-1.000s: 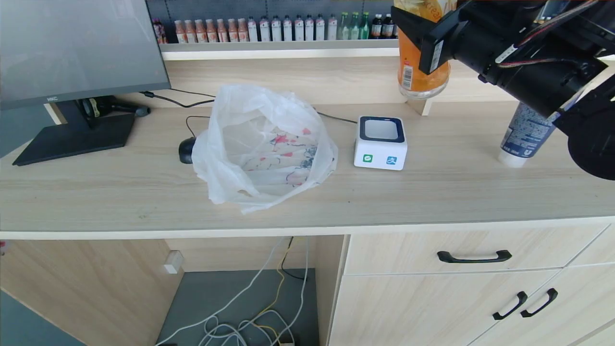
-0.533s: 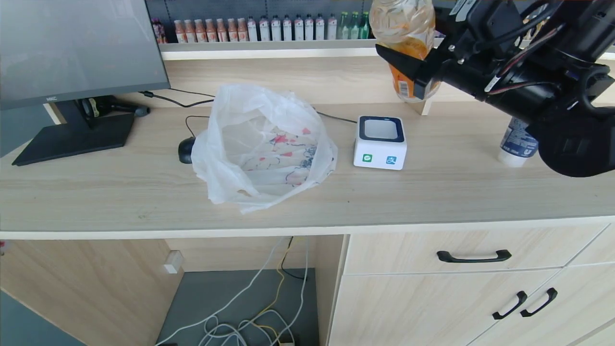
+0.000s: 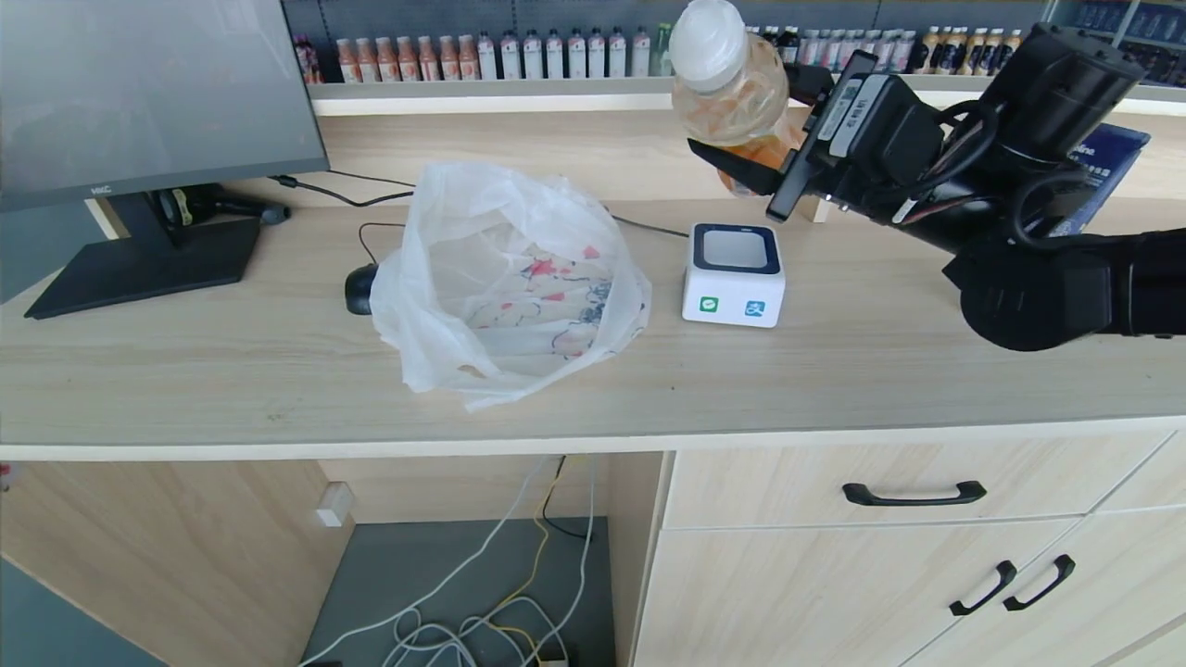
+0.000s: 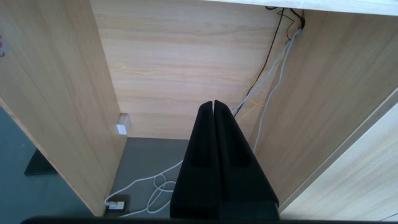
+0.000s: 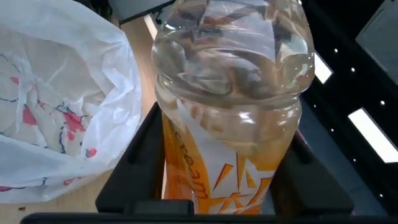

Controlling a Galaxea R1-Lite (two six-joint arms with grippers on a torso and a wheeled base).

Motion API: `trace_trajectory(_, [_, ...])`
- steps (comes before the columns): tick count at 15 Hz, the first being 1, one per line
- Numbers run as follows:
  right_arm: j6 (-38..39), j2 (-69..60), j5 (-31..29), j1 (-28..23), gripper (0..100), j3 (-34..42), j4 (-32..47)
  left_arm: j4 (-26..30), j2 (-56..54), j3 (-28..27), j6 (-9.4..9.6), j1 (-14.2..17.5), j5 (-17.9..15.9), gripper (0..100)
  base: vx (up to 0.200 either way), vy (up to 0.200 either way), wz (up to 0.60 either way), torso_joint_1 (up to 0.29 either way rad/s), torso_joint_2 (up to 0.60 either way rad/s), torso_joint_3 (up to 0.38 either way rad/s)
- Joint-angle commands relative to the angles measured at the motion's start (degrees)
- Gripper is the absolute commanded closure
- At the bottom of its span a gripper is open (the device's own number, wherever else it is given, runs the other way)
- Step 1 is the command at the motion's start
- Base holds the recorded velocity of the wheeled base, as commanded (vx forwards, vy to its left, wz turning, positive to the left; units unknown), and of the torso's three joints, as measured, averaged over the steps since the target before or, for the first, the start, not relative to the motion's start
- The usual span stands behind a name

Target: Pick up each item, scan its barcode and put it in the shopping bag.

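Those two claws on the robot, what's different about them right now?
The right gripper is clamped on an orange drink bottle; the left gripper holds nothing, its fingers pressed together. The right gripper is up above the counter, near the white scanner box; the left gripper is down low, facing the recess under the counter with its cables. Both are black, but only the left is fully shut.

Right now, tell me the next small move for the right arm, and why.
Probably lower the bottle toward the scanner, with the label turned to its window. The right gripper is closed around the bottle and holds it in the air near the scanner, not over the shopping bag, so scanning seems to come first.
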Motion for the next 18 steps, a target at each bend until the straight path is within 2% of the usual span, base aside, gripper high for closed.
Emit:
trace_trajectory(1, [-0.35,1.44,0.23,-1.02,100,-0.03,-1.32,0.0,-0.02,0.0,-0.01,0.01,0.0,100,0.0,0.0,0.0,0.0,0.0,0.0])
trace_trajectory(5, [-1.93,3.37,0.58,-1.02,100,3.22,-7.82,0.0,-0.02,0.0,-0.01,0.01,0.0,100,0.0,0.0,0.0,0.0,0.0,0.0])
trace_trajectory(8, [-2.64,3.81,2.86,-1.02,100,3.74,-9.67,0.0,-0.02,0.0,-0.01,0.01,0.0,100,0.0,0.0,0.0,0.0,0.0,0.0])
trace_trajectory(18, [-3.6,5.66,3.56,-0.58,100,4.18,-9.93,0.0,-0.02,0.0,-0.01,0.01,0.0,100,0.0,0.0,0.0,0.0,0.0,0.0])
